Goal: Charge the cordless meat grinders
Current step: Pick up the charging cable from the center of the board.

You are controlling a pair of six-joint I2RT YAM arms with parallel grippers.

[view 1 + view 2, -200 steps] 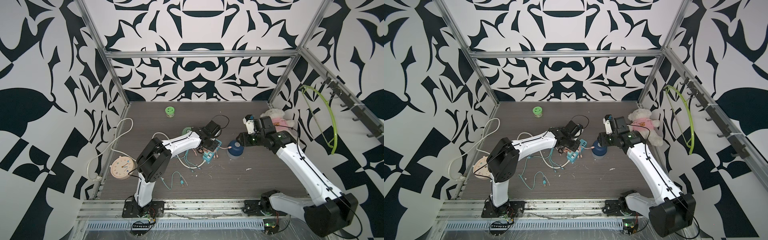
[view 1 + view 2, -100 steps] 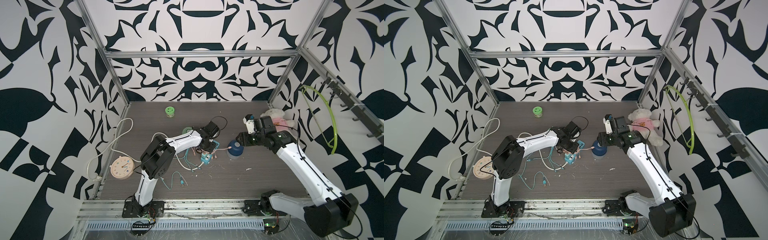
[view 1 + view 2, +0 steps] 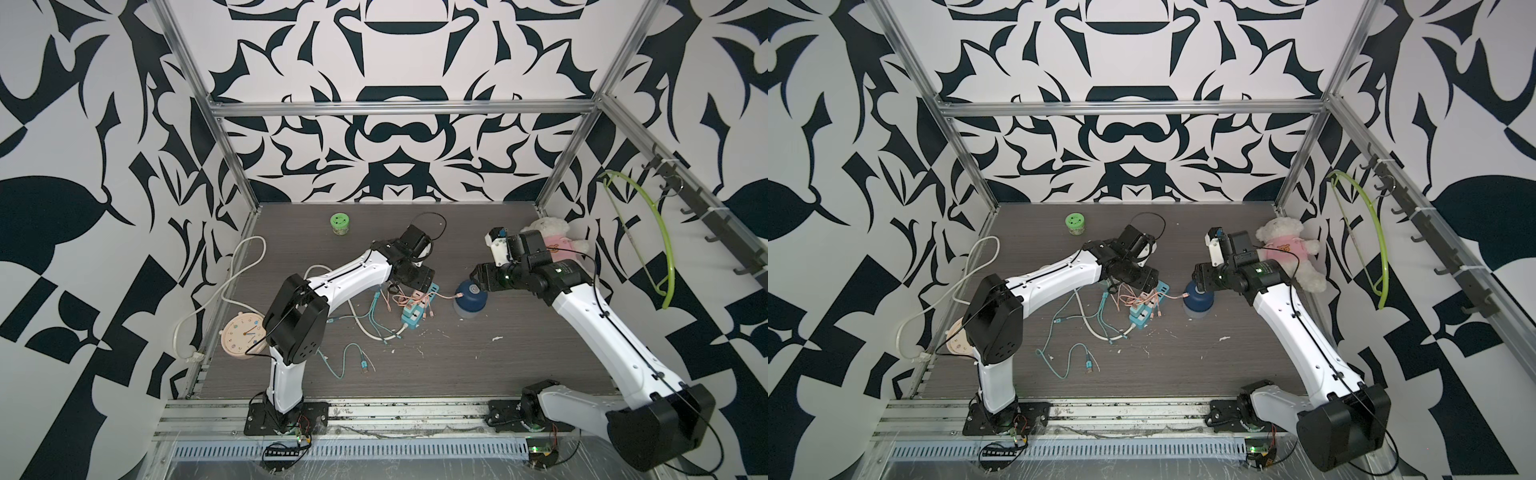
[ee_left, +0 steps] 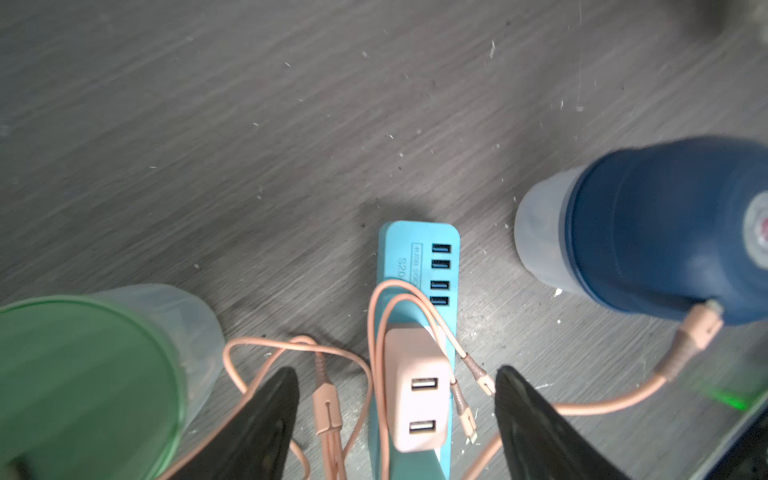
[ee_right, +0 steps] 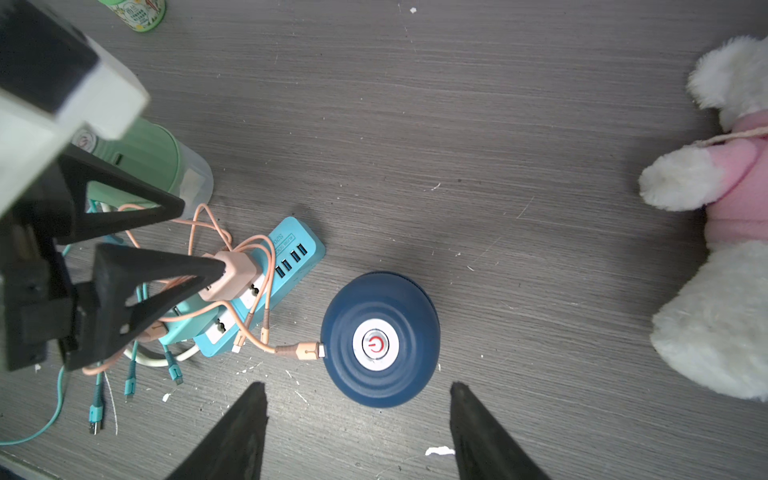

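- While left gripper (image 4: 395, 370) and right gripper (image 5: 357, 384) gape empty, mint grinder (image 5: 141, 162) seems next; blue grinder (image 3: 469, 297), three o'clock of power strip (image 3: 409, 321), looks plugged.
- Pinch peach plug (image 4: 465, 419) near tip.

Two grinders (image 5: 380, 338), one power strip (image 5: 300, 249)

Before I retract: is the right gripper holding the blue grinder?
No, the right gripper is open, jaws clear of the blue grinder.

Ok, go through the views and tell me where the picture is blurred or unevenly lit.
Left wrist: the table grain is streaked with blur, the green grinder soft, the strip fairly crisp. Right wrist: sharp, the blue grinder casting a soft shadow. Top views: evenly lit and sharp.
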